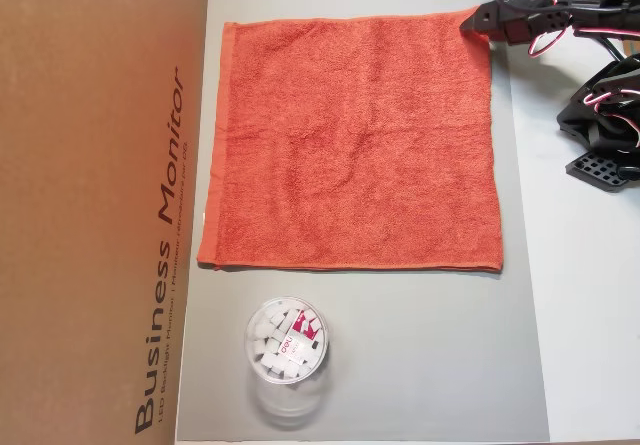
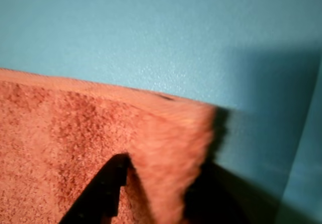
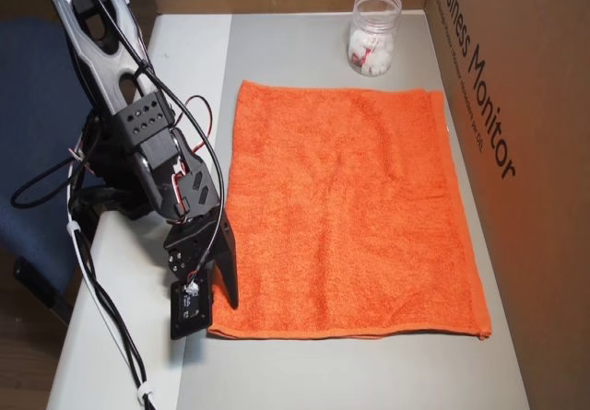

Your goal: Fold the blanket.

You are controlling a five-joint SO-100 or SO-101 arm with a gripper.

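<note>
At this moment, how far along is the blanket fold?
No fold is made: the blanket lies flat on the grey mat. In hand: the gripper is at one corner, which the wrist view shows lifted between its fingers. Left: carrying that corner across.

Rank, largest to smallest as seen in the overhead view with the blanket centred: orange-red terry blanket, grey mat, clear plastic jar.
1. Grey mat, extending beyond the blanket.
2. Orange-red terry blanket.
3. Clear plastic jar, by far the smallest.

The blanket (image 1: 350, 145) was plain orange-red, the mat (image 1: 400, 365) grey, the box (image 1: 90, 205) brown with dark lettering, the gripper (image 1: 470, 23) black, the jar (image 1: 285, 345) clear.
</note>
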